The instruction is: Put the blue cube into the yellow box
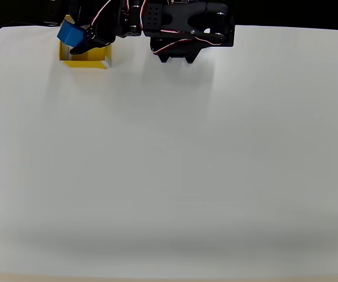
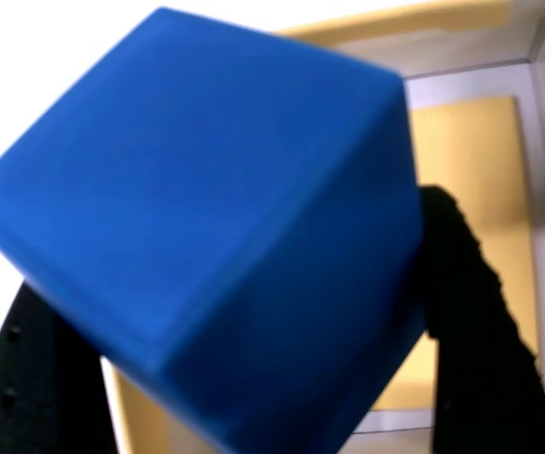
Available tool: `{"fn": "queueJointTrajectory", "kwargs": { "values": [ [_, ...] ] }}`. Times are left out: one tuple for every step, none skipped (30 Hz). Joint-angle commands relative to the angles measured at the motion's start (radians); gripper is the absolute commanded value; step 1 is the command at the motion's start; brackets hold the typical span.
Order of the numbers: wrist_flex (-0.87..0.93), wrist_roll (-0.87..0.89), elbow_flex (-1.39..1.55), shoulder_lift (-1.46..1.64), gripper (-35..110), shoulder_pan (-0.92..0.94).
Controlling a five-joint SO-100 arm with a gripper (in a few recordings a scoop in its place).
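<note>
The white table [image 1: 169, 164] spreads wide below the pincer [image 1: 82, 41]. The yellow box [image 1: 98, 60] sits directly under it. The blue cube [image 1: 71, 33] is clamped between its 2 fingers [image 2: 471, 303], above the box's open floor. Carrying looks finished; lowering and releasing remain.

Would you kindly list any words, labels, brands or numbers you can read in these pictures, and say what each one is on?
None can be read: the blue cube, held in the gripper, has plain faces.
The yellow box shows no print on its walls or floor.
The white table is blank.
</note>
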Motion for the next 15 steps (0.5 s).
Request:
{"fn": "queueJointTrajectory", "kwargs": {
  "values": [
    [-0.034, -0.018, -0.032, 0.058, 35, 0.037],
    [-0.034, -0.025, -0.032, 0.058, 37, 0.040],
    [-0.034, -0.029, -0.029, 0.058, 37, 0.040],
    [-0.035, -0.031, -0.028, 0.058, 37, 0.041],
    [-0.035, -0.032, -0.026, 0.058, 37, 0.043],
    [-0.035, -0.035, -0.023, 0.060, 37, 0.044],
    [-0.035, -0.035, -0.021, 0.061, 37, 0.046],
    [-0.035, -0.037, -0.021, 0.061, 37, 0.048],
    [-0.035, -0.040, -0.021, 0.061, 36, 0.049],
    [-0.035, -0.041, -0.023, 0.061, 35, 0.049],
    [-0.035, -0.048, -0.028, 0.061, 32, 0.049],
    [-0.034, -0.061, -0.034, 0.058, 27, 0.049],
    [-0.034, -0.072, -0.049, 0.048, 23, 0.048],
    [-0.026, -0.078, -0.071, 0.035, 18, 0.046],
    [-0.008, -0.086, -0.101, 0.023, 16, 0.043]
  ]
}}
